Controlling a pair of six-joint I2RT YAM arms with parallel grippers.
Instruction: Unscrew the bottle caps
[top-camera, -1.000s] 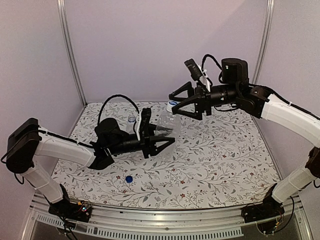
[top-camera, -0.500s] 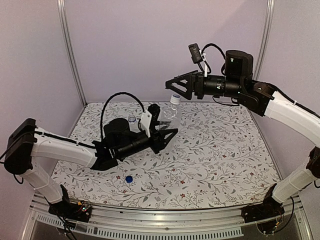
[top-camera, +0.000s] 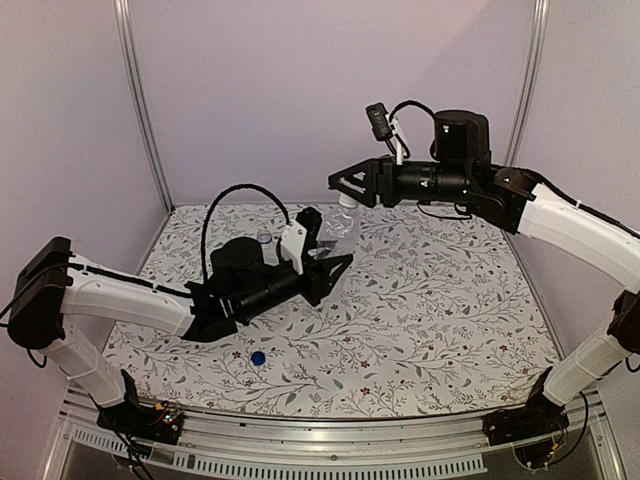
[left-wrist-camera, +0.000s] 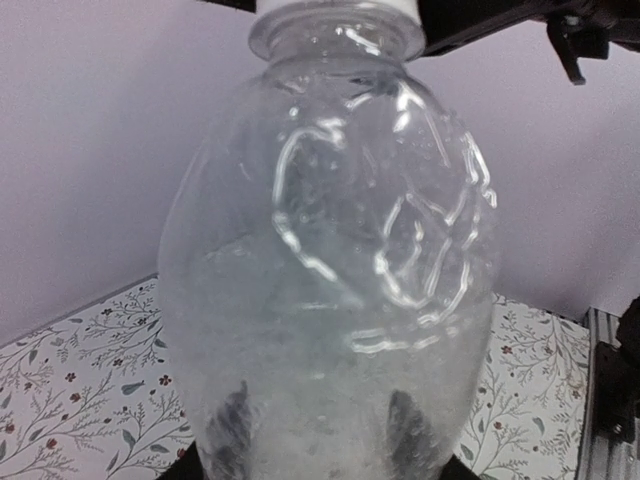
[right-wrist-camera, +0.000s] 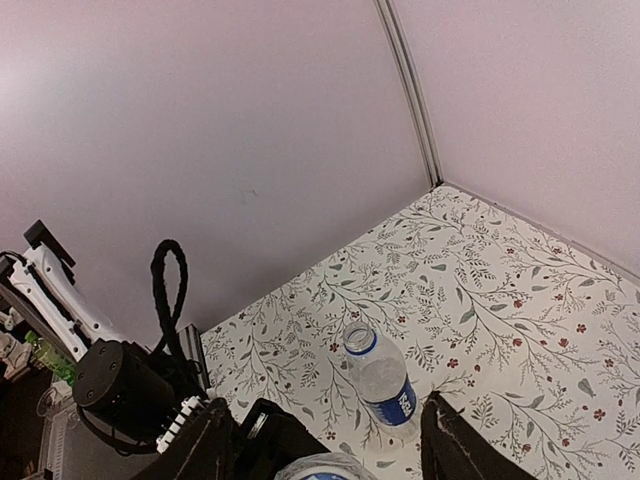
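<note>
Top external view: the left arm reaches over the desk (top-camera: 450, 310) and holds the plain bottle (top-camera: 338, 232) off the surface. It is tilted, neck up toward the right arm, so the cap can be met end-on.
Left pincer (top-camera: 322, 252): gripping the plain bottle low on its body. In the left wrist view the fingers (left-wrist-camera: 232, 432) show dark through the clear wall near the base. The low grip leaves the neck free and braces against twist.
Whitish cap (top-camera: 347, 200): on the neck of the plain bottle, at the tip of the right pincer. Seated, not off.
Right pincer (top-camera: 342, 189): jaws apart, one on each side of the whitish cap. The right wrist view shows a gap beside one finger (right-wrist-camera: 450, 450), so it is not clamped. Contact on the other side: cannot tell.
Labelled bottle (right-wrist-camera: 383, 390): upright on the desk behind the left arm, mouth open, no cap — parked out of the way.
Blue cap (top-camera: 258, 357): lying loose on the desk near the front edge, well apart from both bottles.
Progress (judgement): one cap off, second in hand.
Next (judgement): jaws need to close square on the whitish cap, then turn about the neck axis while the left pincer holds firm.
Risk (judgement): the thin bottle may crush or spin in the left grip, or the cap may slip between the jaws.
</note>
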